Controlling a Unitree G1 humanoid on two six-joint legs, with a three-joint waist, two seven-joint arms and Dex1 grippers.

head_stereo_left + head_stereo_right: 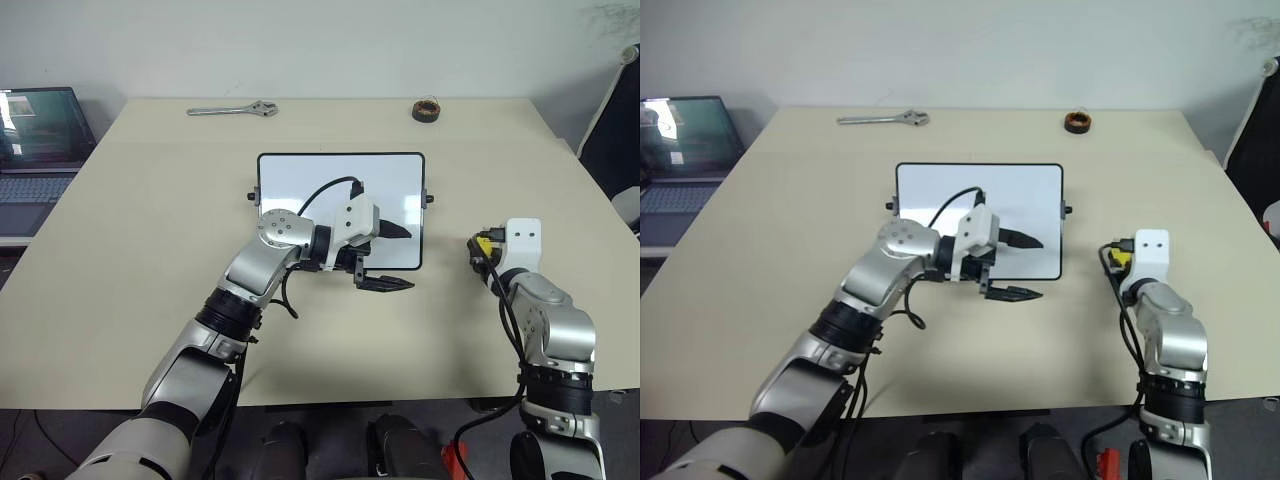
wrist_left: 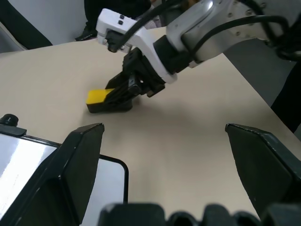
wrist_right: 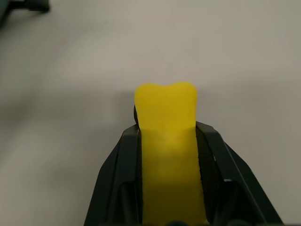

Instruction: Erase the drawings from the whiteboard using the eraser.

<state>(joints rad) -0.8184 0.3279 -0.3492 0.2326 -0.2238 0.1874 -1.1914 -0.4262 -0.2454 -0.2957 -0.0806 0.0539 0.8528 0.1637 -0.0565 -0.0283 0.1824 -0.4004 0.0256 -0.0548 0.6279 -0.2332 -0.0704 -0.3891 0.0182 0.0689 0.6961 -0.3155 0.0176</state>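
We're watching the eraser (image 2: 107,100) first: the yellow block on its black base is sitting low against the beige table (image 1: 130,210), off to the right of the whiteboard (image 1: 300,180), and the right gripper (image 1: 481,250) is clamping it between both black fingers. In the right wrist view the yellow foam (image 3: 165,122) is bulging out past the fingertips, so we're calling that a firm squeeze.

Moving to the whiteboard, it's lying flat near the middle of the table, black frame, small knobs at the sides. Every bare part of it is looking clean white to us; we're not spotting any reddish-purple drawings, though the left arm is covering the lower middle of the board, so we can't vouch for that patch.

The left gripper (image 1: 392,257) is hanging over the board's lower right corner, pointing toward the right arm, jaws spread wide and holding nothing.

Our read: the wiping is looking finished or nearly so, with the eraser off the board. What's remaining, as we're judging it, is checking the covered patch and letting go of the eraser.

Farther out, an adjustable wrench (image 1: 232,110) and a dark tape roll (image 1: 427,109) are resting near the far edge, and an open laptop (image 1: 35,150) is standing just beside the table on the left.
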